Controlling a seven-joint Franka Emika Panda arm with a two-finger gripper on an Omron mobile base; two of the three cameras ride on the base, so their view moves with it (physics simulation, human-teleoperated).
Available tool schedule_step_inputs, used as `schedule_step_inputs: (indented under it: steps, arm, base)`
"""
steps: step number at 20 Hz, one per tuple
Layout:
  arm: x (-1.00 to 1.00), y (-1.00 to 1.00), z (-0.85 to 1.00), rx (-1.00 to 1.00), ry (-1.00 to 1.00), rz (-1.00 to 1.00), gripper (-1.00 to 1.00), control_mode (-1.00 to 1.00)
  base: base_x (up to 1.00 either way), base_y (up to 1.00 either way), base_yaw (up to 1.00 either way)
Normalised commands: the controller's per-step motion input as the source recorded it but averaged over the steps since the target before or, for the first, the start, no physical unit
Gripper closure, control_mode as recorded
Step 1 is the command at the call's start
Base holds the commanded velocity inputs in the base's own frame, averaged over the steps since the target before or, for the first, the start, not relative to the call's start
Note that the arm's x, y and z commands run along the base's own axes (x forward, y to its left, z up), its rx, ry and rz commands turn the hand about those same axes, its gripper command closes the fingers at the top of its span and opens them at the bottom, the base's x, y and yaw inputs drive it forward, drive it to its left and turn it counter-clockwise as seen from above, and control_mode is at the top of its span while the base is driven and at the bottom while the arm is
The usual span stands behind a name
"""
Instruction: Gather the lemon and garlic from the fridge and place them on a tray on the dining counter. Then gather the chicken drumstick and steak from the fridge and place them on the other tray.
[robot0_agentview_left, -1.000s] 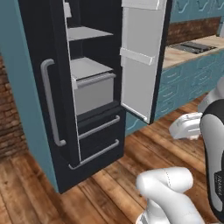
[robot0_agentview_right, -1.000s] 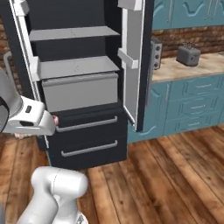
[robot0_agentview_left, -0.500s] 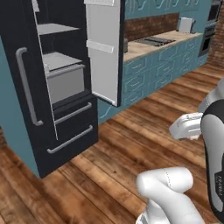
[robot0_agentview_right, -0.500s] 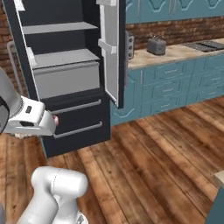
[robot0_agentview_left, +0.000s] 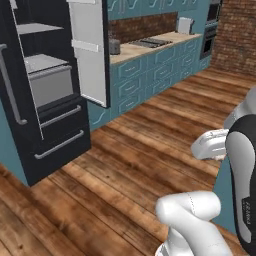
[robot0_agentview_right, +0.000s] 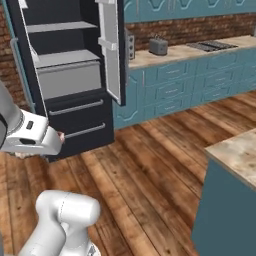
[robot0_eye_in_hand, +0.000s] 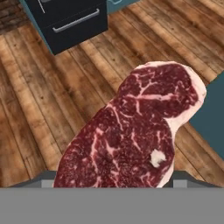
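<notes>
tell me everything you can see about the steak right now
The steak is a flat raw slab, dark red with white marbling and a pale pink fat rim along its upper right edge. In the hand view it sits close to the camera, held up above the wooden floor at the gripper, its lower end hidden behind the grey gripper body. The fingertips are hidden behind it.

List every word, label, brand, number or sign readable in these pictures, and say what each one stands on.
Readable text: none.
The fridge, its open door, the toaster on the far counter, the teal cabinets and the steak carry no lettering.
A small dark marking runs down the robot's arm casing in the left base view; too small and blurred to read.
</notes>
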Motion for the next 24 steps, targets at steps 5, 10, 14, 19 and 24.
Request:
schedule_step_inputs:
  steps: [5, 10, 14, 19, 24]
  arm:
    - [0.0, 0.0, 0.0, 0.0, 0.0, 0.0, 1.0, 1.0]
    - [0.0, 0.0, 0.0, 0.0, 0.0, 0.0, 1.0, 1.0]
    - [0.0, 0.0, 0.0, 0.0, 0.0, 0.0, 1.0, 1.0]
    - [0.0, 0.0, 0.0, 0.0, 0.0, 0.0, 1.0, 1.0]
    - [0.0, 0.0, 0.0, 0.0, 0.0, 0.0, 1.0, 1.0]
  base:
    - [-0.97, -0.61, -0.08]
    - [-0.99, -0.69, -0.09]
    - [-0.94, -0.79, -0.09]
    - [-0.86, -0.83, -0.08]
    - [-0.59, -0.96, -0.07]
